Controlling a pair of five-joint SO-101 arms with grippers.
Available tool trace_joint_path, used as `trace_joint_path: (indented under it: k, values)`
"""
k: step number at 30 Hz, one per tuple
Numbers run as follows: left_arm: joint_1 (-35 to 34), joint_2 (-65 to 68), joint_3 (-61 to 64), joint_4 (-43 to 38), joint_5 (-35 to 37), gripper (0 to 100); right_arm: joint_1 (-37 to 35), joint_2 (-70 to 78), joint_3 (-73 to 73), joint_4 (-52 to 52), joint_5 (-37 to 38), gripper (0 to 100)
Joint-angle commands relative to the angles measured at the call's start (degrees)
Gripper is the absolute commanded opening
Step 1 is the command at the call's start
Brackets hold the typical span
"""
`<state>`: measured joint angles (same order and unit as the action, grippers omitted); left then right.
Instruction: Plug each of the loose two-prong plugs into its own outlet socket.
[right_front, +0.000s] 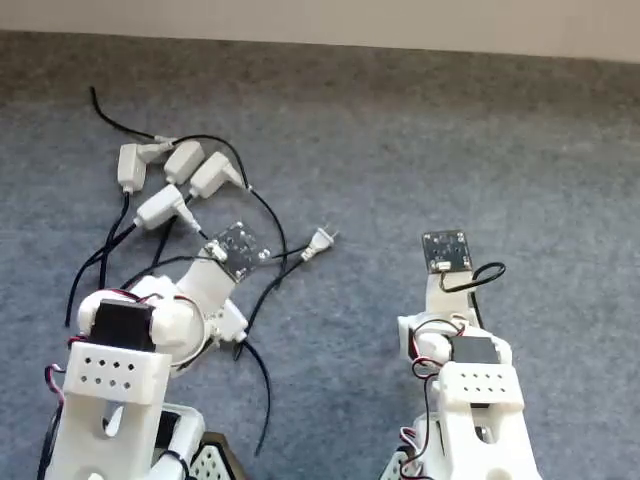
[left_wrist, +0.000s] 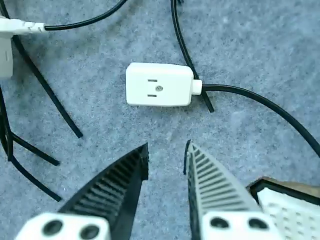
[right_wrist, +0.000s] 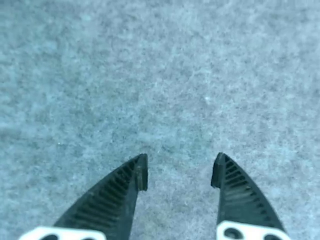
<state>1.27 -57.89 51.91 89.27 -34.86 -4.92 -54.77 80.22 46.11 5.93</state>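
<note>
1. A loose two-prong plug (right_front: 318, 243) lies unplugged on the grey carpet (right_front: 450, 130).
2. My left gripper (left_wrist: 167, 151), left of that plug, is parted and empty, just short of an outlet socket (left_wrist: 159, 85) with bare slots.
3. My right gripper (right_wrist: 180, 164), right of the plug, gapes empty over carpet.
4. I judge the task partly done. I cannot tell whether all the other sockets (right_front: 185, 160) beyond the plug are filled.

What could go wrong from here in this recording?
The left gripper is open by an outlet socket, holding no plug; black cords crossing nearby could snag it.
The sockets lie bunched together, so nudging one may shift others.
The loose plug lies apart from them, ungripped.
</note>
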Motion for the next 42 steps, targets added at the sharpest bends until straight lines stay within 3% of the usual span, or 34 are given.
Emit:
trace_joint_path:
  k: [1,4,7,12,16,22,31,42]
  values:
    - [-2.2,5.0,-4.1,-3.7,-0.9,13,-0.6,-0.7,-0.2,-0.9,0.7,20.9]
    - [-4.8,13.6,-8.1,-10.6,-0.9,13,-0.6,-0.7,-0.2,-0.9,0.7,20.9]
    - [-5.1,25.4,-10.2,-12.0,-6.1,13,-0.6,-0.7,-0.1,-0.9,0.8,20.9]
    - [-5.3,43.0,-10.8,-17.6,-7.3,13,-0.6,-0.7,-0.1,-0.9,0.9,20.9]
    - [-5.1,48.1,-11.5,-28.0,-7.1,13,-0.6,-0.7,-0.1,-0.9,0.9,20.9]
    - [-5.0,52.4,-16.9,-33.4,-7.3,13,-0.6,-0.7,-0.1,-0.9,0.9,20.9]
    - [-2.9,58.4,-22.8,-32.2,-6.9,13,-0.6,-0.7,-0.1,-0.9,0.9,20.9]
    - [-0.1,42.8,-20.5,-21.1,-6.9,13,-0.6,-0.7,-0.1,-0.9,0.9,20.9]
